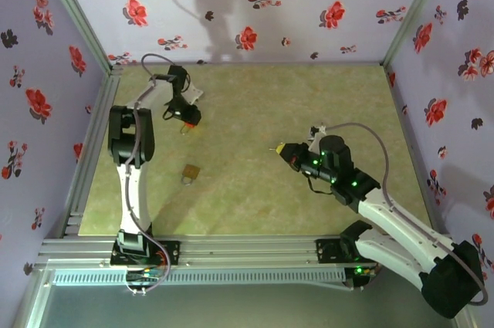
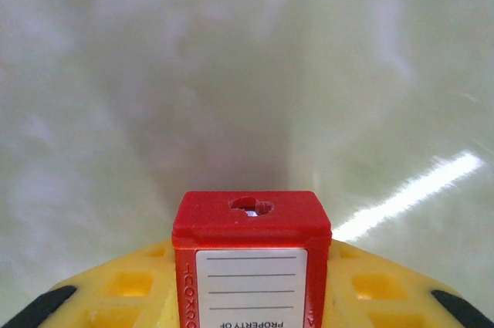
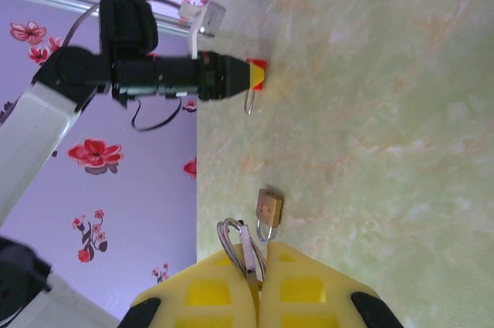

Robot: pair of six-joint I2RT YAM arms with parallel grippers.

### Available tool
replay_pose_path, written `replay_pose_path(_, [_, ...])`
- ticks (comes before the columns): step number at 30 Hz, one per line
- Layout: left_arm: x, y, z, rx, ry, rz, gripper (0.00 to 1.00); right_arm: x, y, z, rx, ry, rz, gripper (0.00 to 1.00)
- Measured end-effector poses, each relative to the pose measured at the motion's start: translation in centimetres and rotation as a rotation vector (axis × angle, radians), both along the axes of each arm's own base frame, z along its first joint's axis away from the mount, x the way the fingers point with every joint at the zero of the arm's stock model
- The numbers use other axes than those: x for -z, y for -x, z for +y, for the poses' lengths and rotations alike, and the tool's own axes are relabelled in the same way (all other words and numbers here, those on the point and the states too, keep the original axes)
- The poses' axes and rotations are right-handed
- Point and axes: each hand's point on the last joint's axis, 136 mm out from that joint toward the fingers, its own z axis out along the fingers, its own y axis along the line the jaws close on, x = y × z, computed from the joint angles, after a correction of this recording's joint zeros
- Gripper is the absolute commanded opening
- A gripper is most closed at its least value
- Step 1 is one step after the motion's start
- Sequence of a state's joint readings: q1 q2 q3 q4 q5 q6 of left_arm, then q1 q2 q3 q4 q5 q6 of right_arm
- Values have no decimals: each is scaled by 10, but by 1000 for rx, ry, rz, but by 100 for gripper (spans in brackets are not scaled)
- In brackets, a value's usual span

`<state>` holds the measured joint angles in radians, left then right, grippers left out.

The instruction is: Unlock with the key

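Overhead view spans the table (image 1: 255, 189); only the left wrist view skims it closely.

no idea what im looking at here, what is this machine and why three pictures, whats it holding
It is a robot with two thin arms bolted to the near edge of a table, each ending in a two-finger gripper with yellow pads. One picture looks down from above; the other two come from small cameras on each wrist.

The left gripper is shut on the red padlock, keyhole end facing its camera. In the right wrist view that padlock's metal loop hangs down above the table.

The right gripper is shut on the key, a thin metal piece on a wire ring pinched between its pads.

A brass padlock lies loose on the green table, between the arms. The walls are flowered cloth.
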<state>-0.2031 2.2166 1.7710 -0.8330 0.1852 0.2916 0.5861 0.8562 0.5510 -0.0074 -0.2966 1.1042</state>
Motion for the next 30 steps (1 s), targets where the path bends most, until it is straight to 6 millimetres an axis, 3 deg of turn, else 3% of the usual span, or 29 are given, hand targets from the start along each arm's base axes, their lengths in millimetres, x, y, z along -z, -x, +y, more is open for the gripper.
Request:
replay_pose_path(4, [-42,25,-23,66,91,-105,25,-4,-5,-10,12,29,15,0])
replay_pose_path(7, [-95,49,-57,195,185,-260,24,-10,-10,-22,22,50,20,0])
replay_pose_path(9, [-133,78,-90,362,256,-387,24,-19,-13,-29,17,58,10,0])
replay_pose_path(12, [-164,131,-135,615,328,-529,22,-34,-12,-31,-21,73,-18,0])
replay_pose_path(15, [-172,180,-168,821,383,-606,17,-48,-8,-25,-90,86,-49,0])
replay_pose_path(19, [-164,212,-187,966,403,-677,16,-52,0,-20,-151,86,-61,0])
replay_pose_path(25, [-169,231,-211,1073,398,-761,14,-46,11,-10,-208,74,-45,0])
replay_pose_path(30, [-172,236,-218,1096,401,-787,14,-39,28,6,-275,88,-39,0])
